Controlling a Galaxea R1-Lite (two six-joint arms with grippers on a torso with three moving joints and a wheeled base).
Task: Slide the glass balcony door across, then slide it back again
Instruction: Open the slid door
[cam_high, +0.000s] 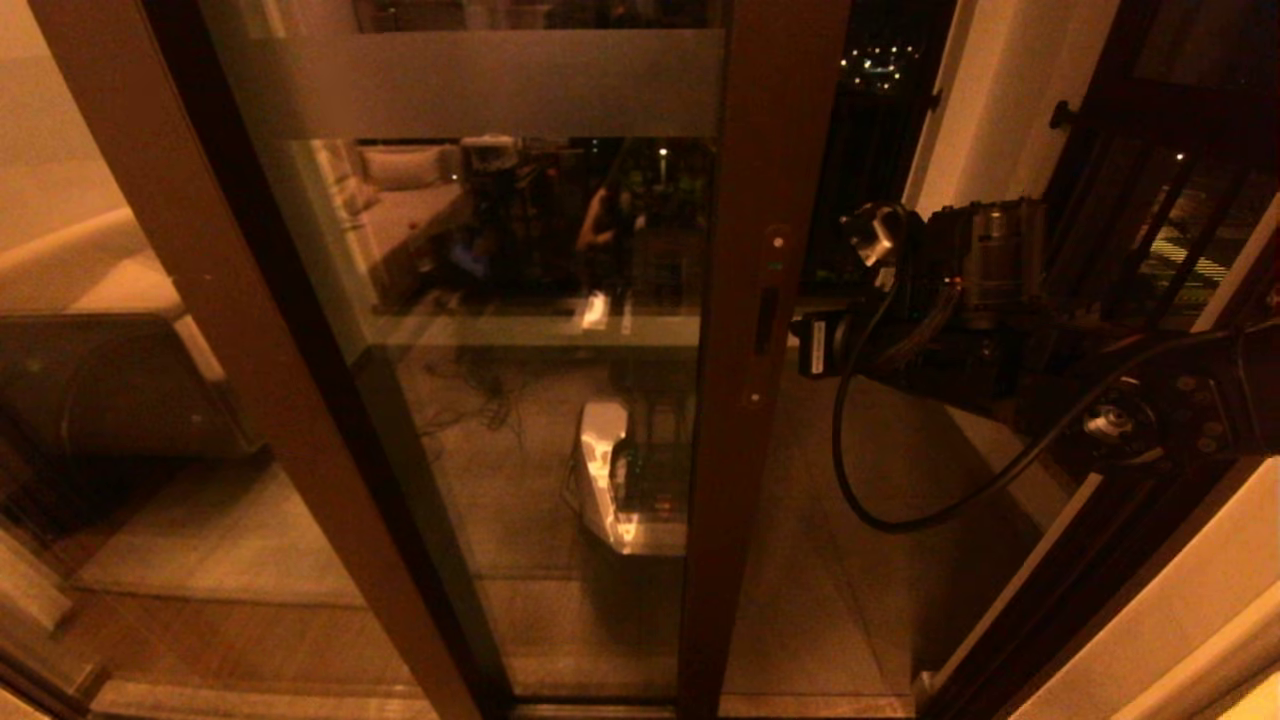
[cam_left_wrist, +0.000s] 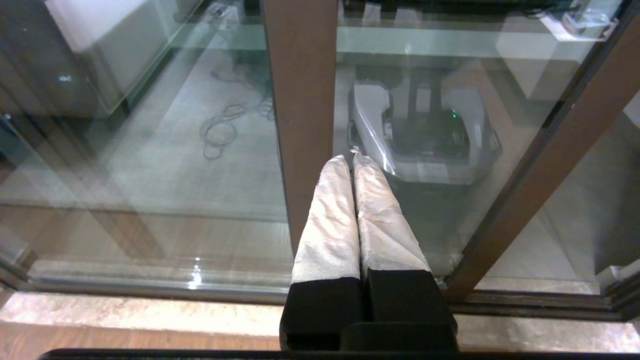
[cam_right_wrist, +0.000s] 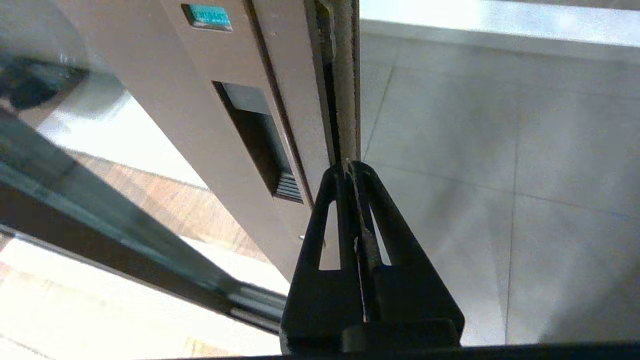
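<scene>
Head view: the door (cam_high: 520, 300) fills the centre, its stile running from 12 to 6 o'clock with the slot handle (cam_high: 765, 320) at mid-height; open balcony lies at 3 o'clock. The right gripper (cam_high: 800, 345) reaches in from 3 o'clock to the stile's edge — placed, I judge, to push the door.

Left wrist view: the left gripper (cam_left_wrist: 353, 157) is closed on nothing, parked low, pointing at the glass.

Right wrist view: the right gripper's fingers (cam_right_wrist: 327, 200) are pressed together, empty — tips touching the stile's edge, the handle at 10 o'clock.
</scene>
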